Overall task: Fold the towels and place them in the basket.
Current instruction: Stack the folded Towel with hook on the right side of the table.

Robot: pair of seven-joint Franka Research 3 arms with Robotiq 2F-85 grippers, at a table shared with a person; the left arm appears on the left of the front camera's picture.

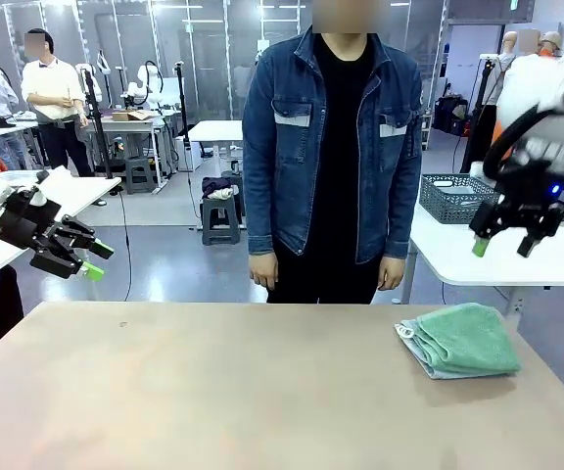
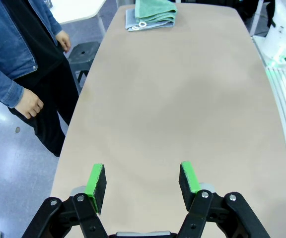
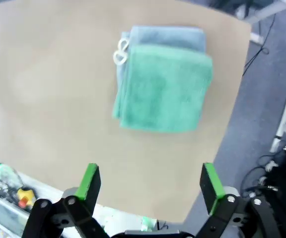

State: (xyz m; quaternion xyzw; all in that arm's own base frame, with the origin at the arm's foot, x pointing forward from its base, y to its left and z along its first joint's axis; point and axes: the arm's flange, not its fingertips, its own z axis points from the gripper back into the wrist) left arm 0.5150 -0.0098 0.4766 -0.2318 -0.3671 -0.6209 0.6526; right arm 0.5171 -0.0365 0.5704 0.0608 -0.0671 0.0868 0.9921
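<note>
The green towel [image 1: 461,338] lies folded on the tabletop [image 1: 213,392] toward its right side, stacked on the folded light blue towel [image 1: 421,362], whose edge peeks out beneath it; in the right wrist view the green towel [image 3: 160,89] covers most of the light blue towel [image 3: 165,37], and small white corner loops [image 3: 119,52] sit at one corner of the stack. The left claw [image 1: 94,260] hangs released off the tabletop's left edge, its green pads [image 2: 188,177] spread well apart above bare surface; the right claw [image 1: 502,243] hovers released high above the stack, touching neither towel. A person in a denim jacket [image 1: 333,147] stands at the far side, hands [image 1: 262,271] down at their sides; a dark grey basket [image 1: 455,198] rests on a white table [image 1: 478,257] behind, well apart from the towels.
</note>
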